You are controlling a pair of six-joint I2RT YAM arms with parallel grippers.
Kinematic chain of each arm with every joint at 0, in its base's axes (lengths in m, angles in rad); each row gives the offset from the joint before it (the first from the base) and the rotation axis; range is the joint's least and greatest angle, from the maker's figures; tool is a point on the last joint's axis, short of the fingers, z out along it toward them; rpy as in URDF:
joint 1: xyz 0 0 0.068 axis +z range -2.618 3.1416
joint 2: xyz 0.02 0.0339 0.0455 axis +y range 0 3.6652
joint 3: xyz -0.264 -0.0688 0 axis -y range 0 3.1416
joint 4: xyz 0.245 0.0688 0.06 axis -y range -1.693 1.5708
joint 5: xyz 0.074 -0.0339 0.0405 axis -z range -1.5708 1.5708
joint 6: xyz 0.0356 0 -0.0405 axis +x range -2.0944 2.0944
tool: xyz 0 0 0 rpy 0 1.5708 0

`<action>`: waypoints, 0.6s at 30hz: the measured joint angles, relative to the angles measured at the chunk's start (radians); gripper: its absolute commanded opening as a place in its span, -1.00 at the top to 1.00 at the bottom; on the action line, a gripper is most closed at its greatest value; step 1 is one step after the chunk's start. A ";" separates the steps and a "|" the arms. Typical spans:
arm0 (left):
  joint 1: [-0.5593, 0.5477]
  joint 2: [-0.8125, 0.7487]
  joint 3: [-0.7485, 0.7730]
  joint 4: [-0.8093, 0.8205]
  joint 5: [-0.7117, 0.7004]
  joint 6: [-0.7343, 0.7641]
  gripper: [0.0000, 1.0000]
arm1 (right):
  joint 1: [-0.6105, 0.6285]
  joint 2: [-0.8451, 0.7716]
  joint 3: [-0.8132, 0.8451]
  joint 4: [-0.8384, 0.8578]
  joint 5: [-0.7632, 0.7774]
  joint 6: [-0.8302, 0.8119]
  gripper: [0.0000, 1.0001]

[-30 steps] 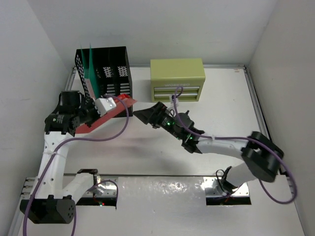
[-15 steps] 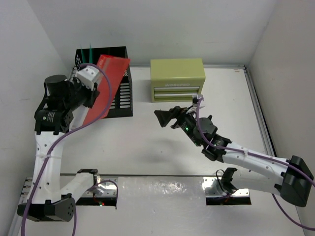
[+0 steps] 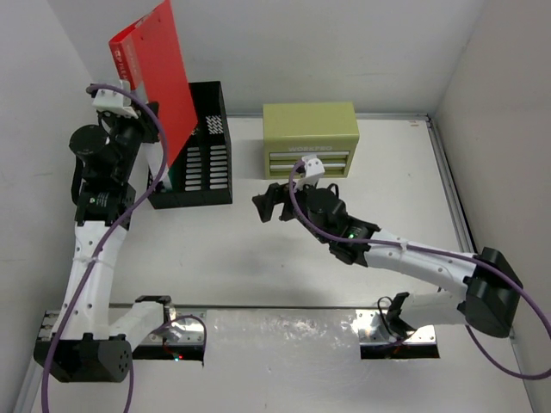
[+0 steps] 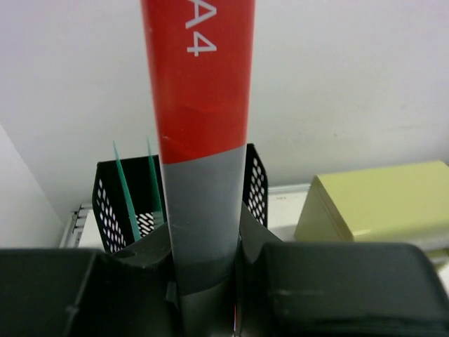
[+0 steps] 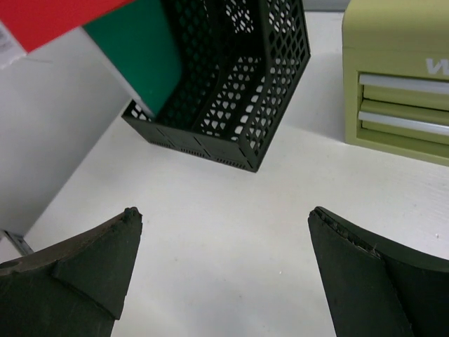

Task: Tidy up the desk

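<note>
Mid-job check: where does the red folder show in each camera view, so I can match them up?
Top external: red folder at upper left, tilted, its lower end meeting the left side of the black mesh file rack.
Left wrist: the folder fills the centre, running from the bottom to the top edge.
Right wrist: only a red corner at top left.
Shared landmark: the rack, seen in all three views.

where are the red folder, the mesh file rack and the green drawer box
red folder (image 3: 157,77): top external view, flat red cover
black mesh file rack (image 3: 202,168): top external view, perforated side wall
olive-green drawer box (image 3: 310,120): top external view, top face
</note>
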 measured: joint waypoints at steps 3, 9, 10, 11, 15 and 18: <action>0.002 0.025 -0.050 0.095 -0.058 -0.034 1.00 | 0.004 0.029 0.008 -0.007 -0.003 -0.019 -0.98; 0.002 0.033 -0.125 0.235 -0.151 -0.040 1.00 | 0.011 0.184 0.159 -0.078 0.016 -0.076 -0.93; 0.002 0.031 -0.137 0.252 -0.160 -0.040 1.00 | 0.013 0.234 0.230 -0.109 0.020 -0.093 -0.93; 0.002 0.027 -0.146 0.262 -0.167 -0.040 1.00 | 0.015 0.282 0.299 -0.137 0.023 -0.113 -0.93; 0.002 0.015 -0.179 0.304 -0.190 -0.040 1.00 | 0.023 0.430 0.506 -0.173 0.066 -0.188 -0.88; 0.002 0.014 -0.221 0.383 -0.195 -0.042 1.00 | 0.028 0.513 0.576 -0.174 0.114 -0.245 -0.74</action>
